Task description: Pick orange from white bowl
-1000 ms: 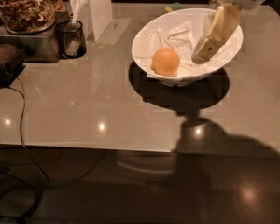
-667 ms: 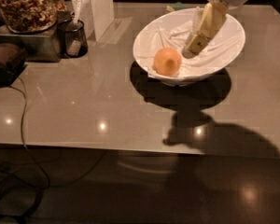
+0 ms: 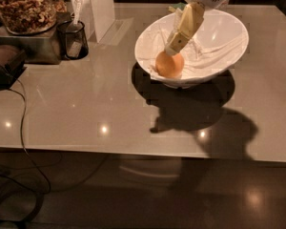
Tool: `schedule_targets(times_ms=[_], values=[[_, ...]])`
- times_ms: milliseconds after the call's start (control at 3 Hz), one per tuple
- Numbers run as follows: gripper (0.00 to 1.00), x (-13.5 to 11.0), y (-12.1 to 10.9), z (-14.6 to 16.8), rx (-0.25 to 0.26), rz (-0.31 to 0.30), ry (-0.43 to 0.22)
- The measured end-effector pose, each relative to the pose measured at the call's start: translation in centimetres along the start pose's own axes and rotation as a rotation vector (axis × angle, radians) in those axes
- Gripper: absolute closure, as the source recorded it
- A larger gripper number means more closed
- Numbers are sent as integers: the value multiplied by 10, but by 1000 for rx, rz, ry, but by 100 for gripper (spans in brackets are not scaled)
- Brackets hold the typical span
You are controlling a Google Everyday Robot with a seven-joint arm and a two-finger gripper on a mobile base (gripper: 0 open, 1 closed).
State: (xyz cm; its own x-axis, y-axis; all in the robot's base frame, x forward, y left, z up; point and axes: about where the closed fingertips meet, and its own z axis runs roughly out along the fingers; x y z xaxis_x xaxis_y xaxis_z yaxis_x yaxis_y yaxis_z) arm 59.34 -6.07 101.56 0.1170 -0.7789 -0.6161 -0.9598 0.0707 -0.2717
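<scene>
The orange [image 3: 169,65] lies in the left front part of the white bowl [image 3: 229,37], on its white cloth lining. The bowl stands on the grey table at upper right of the camera view. My gripper [image 3: 174,49] reaches down from the top into the bowl. Its cream-coloured fingers [image 3: 184,28] slant down to the left, and their tips sit right at the top of the orange.
A glass jar of nuts [image 3: 23,6] stands on a metal box at the far left. A dark cup [image 3: 72,39] and a white box [image 3: 94,8] stand beside it. A black device [image 3: 5,66] with a cable [image 3: 24,128] lies at the left edge.
The gripper has moved left across the bowl, from its right side to the orange. The view has not shifted, and the bowl sits where it was.
</scene>
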Motion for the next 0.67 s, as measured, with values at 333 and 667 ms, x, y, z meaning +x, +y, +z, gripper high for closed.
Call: schedule_targets(times_ms=[333,667], values=[[0,8,-7,10,37,41,0],[0,26,-25,34,83,110,18]])
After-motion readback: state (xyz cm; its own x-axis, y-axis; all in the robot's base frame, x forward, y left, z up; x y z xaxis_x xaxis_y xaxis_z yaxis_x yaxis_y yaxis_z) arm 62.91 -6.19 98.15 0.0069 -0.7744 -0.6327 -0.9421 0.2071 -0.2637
